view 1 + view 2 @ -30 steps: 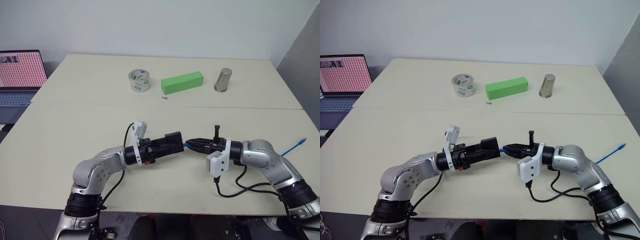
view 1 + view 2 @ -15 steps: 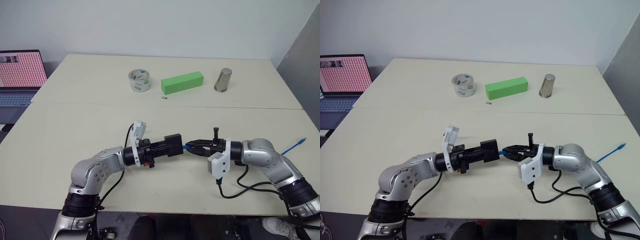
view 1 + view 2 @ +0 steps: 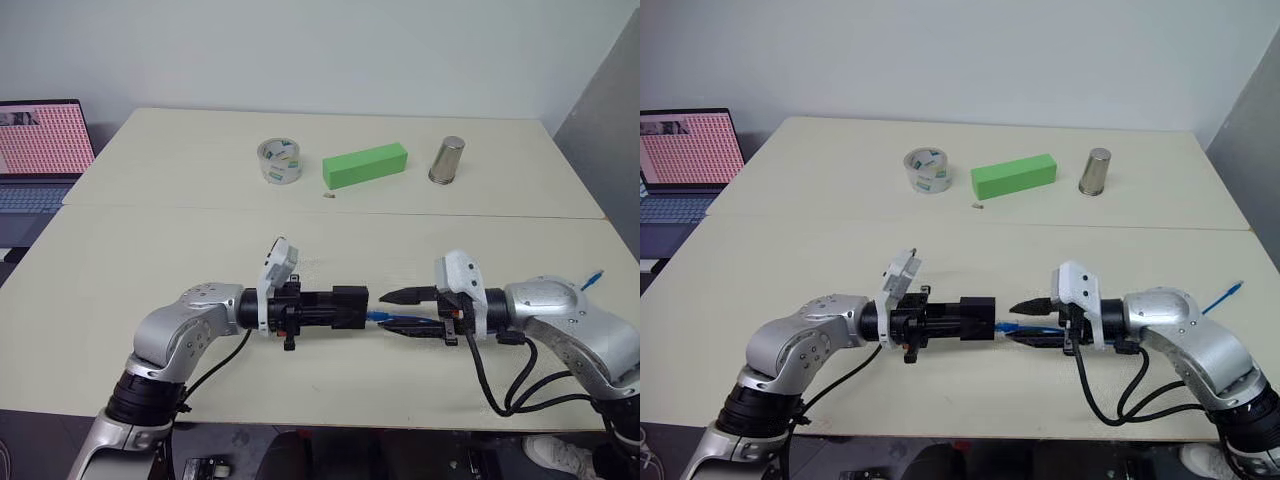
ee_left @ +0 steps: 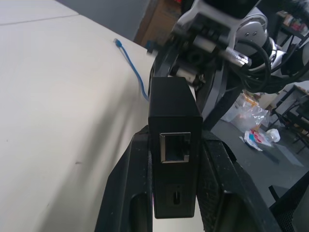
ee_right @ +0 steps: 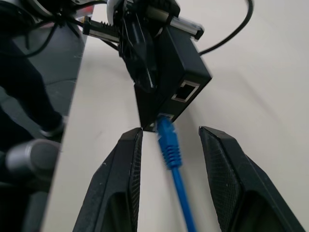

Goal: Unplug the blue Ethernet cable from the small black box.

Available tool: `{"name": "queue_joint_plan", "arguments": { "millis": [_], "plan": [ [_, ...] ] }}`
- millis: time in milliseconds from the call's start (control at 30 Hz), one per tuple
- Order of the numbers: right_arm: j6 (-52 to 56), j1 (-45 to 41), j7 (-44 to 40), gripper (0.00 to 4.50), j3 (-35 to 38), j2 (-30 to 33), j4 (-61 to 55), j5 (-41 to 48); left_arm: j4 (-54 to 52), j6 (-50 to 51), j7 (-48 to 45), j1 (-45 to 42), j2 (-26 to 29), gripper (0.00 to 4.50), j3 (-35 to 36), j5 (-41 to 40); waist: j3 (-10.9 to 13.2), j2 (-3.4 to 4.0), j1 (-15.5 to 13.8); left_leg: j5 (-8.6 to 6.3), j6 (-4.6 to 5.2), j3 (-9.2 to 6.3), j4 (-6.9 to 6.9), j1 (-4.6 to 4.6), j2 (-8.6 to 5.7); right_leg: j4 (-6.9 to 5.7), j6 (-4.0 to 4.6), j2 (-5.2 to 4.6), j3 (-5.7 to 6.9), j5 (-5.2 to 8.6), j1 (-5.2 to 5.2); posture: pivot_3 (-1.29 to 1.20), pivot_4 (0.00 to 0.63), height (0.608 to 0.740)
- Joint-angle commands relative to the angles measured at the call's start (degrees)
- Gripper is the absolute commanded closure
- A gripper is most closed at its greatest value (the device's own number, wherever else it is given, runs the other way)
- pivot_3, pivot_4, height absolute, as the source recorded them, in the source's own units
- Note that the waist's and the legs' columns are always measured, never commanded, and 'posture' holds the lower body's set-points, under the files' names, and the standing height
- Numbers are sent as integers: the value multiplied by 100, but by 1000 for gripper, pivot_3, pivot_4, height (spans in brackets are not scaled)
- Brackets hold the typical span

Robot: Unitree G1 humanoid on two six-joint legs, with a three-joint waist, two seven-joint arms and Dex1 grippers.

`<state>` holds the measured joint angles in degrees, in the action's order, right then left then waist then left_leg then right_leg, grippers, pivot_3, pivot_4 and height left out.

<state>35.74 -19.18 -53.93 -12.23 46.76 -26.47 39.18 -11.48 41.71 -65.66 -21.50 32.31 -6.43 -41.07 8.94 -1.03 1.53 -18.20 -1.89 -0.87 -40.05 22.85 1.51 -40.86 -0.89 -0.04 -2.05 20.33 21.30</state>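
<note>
- Grippers meet above the near edge of the table (image 3: 150,240): I have the left gripper (image 3: 340,307) clamped on the small black box (image 3: 350,305), held level so its port side faces the other arm.
- Right gripper (image 3: 405,310) faces the box with its fingers parted; the blue Ethernet cable (image 5: 169,145) runs between them without either pad touching it.
- Cable's plug sits right at the box's lower port; I cannot tell whether it is fully out or still seated.
- I judge the box is held aloft to brace it against a straight pull.
- Cable's far end (image 3: 594,278) lies on the table beyond the right arm.
- Count beyond the box: one tape roll (image 3: 279,161), one green block (image 3: 365,165), one metal cup (image 3: 446,160), one laptop (image 3: 40,150), one cable, one box.
</note>
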Motion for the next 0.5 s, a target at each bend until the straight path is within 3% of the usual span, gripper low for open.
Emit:
{"name": "queue_joint_plan", "arguments": {
  "millis": [33, 400, 500],
  "plan": [
    [644, -213, 53, 2554, 204, -117, -198, 499, -274, -183, -124, -108, 53, 3721, -12, 39, 0, 0, 0, 0, 0, 0, 0, 0, 0, 0, 0, 0, 0, 0, 0, 0, 150, 740],
    [1099, -512, 0, 2554, 204, -417, 56, 499, -336, -267, -135, -53, 22, 3721, -42, 137, 0, 0, 0, -1, 1, -2, 0, 2, 0, 1, 0, 0, 2, 0, 3, 0, 150, 740],
    [1059, -550, -88, 3033, 134, -406, 109, 379, -354, -310, -155, -7, 37, 3721, -52, 175, 0, -1, 0, -1, 1, -2, 0, 4, -1, 2, 0, 0, 2, 0, 3, 0, 150, 740]
  ]
}}
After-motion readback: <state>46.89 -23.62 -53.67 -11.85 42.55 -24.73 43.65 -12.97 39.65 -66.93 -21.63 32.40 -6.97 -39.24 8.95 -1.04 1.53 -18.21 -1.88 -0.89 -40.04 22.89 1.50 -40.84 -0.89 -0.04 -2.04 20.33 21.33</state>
